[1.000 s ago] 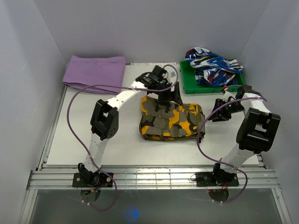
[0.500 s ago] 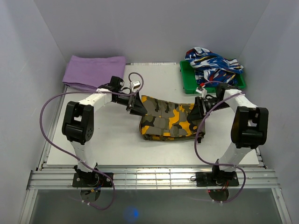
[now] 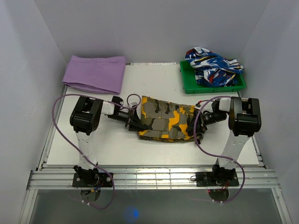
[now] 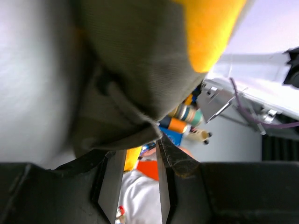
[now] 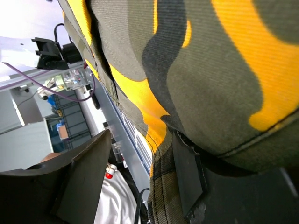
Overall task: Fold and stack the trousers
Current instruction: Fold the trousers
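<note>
The camouflage trousers point(image 3: 163, 121) lie folded in a thick pad at the table's middle. My left gripper point(image 3: 134, 122) is low at their left edge. In the left wrist view the trousers point(image 4: 135, 60) bunch just over the fingertips, and the left gripper point(image 4: 138, 149) shows a narrow gap with no cloth in it. My right gripper point(image 3: 199, 124) is at the pad's right edge. In the right wrist view the right gripper point(image 5: 142, 140) is partly open, and the trousers point(image 5: 210, 70) have a folded edge lying against one finger point(image 5: 187, 172), clear of the other.
A folded purple cloth point(image 3: 96, 73) lies at the back left. A green tray point(image 3: 187, 85) at the back right holds a blue, white and red patterned garment point(image 3: 212, 65). White walls close in both sides and the back.
Both arms have dropped from above the trousers and come in low at the pad's left and right edges. The left jaws have narrowed. The pad's ends look slightly pushed.
</note>
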You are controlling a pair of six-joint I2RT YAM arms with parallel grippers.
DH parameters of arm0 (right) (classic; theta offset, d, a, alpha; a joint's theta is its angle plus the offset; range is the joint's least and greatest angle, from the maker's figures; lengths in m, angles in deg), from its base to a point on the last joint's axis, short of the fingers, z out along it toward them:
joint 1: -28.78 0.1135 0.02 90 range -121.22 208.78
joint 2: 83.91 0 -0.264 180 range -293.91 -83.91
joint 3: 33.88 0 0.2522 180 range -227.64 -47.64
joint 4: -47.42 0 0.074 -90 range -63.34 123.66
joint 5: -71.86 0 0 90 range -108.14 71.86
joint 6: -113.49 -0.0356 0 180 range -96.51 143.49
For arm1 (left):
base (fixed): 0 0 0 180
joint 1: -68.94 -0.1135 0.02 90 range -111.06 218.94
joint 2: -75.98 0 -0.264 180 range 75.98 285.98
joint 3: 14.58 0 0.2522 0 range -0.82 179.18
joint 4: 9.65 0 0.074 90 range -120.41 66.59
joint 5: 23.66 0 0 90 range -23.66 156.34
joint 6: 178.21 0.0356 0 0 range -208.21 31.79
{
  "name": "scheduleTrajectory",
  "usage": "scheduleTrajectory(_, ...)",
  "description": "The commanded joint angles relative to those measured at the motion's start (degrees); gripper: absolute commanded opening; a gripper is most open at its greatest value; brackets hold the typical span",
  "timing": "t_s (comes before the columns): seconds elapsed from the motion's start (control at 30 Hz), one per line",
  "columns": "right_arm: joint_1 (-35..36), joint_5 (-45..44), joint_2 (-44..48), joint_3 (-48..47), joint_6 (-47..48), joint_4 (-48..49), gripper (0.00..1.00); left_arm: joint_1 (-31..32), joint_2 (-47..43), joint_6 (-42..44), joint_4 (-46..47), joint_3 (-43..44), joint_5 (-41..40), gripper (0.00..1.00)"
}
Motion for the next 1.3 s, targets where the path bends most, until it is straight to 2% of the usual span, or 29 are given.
scheduleTrajectory(0.0,0.10,-8.13,-3.05,0.09,-0.42,7.44,0.63,-3.44,3.87,-0.53,5.47,0.35,-20.37,0.44)
scheduleTrajectory(0.1,0.10,-8.22,-2.61,-0.52,-0.25,7.44,0.62,-4.59,2.57,3.59,2.40,2.45,-17.34,0.45)
scheduleTrajectory(0.2,0.45,-6.82,-1.38,-1.66,0.36,6.04,0.61,-4.41,-2.52,8.69,-0.50,4.56,-9.52,0.52)
scheduleTrajectory(0.23,0.71,-5.33,-0.94,-2.01,0.98,5.07,0.61,-4.24,-3.93,10.18,-2.09,5.71,-4.36,0.57)
scheduleTrajectory(0.33,0.98,-1.99,2.65,-4.47,2.91,1.12,0.60,-3.80,-9.30,15.37,-9.38,11.59,2.52,0.59)
scheduleTrajectory(0.43,1.06,0.74,5.91,-9.82,5.02,-4.06,0.60,-3.80,-11.76,16.79,-13.61,18.43,4.12,0.59)
scheduleTrajectory(0.57,0.98,0.49,8.72,-16.33,7.04,-7.15,0.60,-3.45,-10.63,11.44,-10.03,24.78,1.24,0.57)
scheduleTrajectory(0.63,0.98,0.13,8.73,-18.44,6.96,-6.37,0.60,-3.01,-9.75,6.36,-3.27,26.10,-1.49,0.57)
scheduleTrajectory(0.73,0.89,-0.13,5.84,-21.16,5.56,-4.08,0.62,-1.95,-5.81,-0.40,6.31,28.39,-5.80,0.58)
scheduleTrajectory(0.87,0.36,-0.83,-0.91,-22.58,3.45,1.10,0.62,-1.42,4.30,-8.86,11.68,33.31,-6.86,0.57)
scheduleTrajectory(1.07,-0.43,-6.10,-10.50,-23.29,3.01,6.37,0.62,-1.34,14.06,-6.34,11.26,31.38,-10.46,0.56)
scheduleTrajectory(1.27,-0.43,-9.36,-10.44,-25.74,1.51,9.02,0.61,-3.62,16.36,-3.17,9.33,35.68,-14.15,0.56)
